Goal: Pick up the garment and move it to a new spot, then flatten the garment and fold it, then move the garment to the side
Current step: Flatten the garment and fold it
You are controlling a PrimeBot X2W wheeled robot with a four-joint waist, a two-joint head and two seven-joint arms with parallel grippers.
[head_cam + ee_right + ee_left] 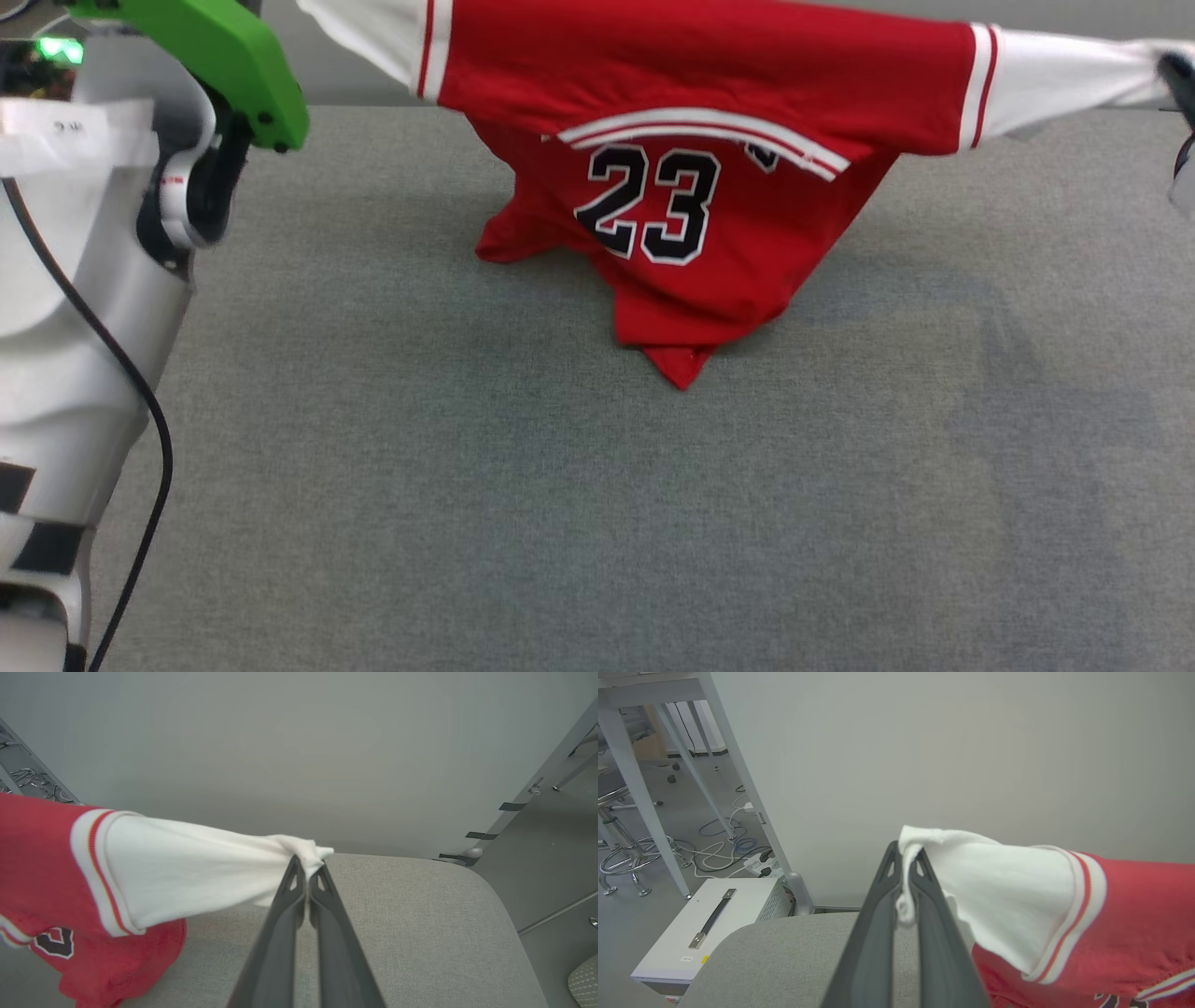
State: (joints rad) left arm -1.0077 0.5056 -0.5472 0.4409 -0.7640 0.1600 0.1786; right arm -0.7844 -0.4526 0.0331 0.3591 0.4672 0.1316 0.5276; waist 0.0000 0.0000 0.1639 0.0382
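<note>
head view: garment lifted, each white sleeve pinched in closed left gripper and right gripper; carrying step, next lower it flat onto the table

— Looks like a lab or test room?
— Seems so. Loose cables and a power strip sprawled over a bare grey floor, beside a white equipment case with a carry handle.
— Anything else?
— A chrome-footed stool, thin metal table legs, a plain grey partition (dark tape strips on a metal upright), and a cloth-covered worktable.
</note>
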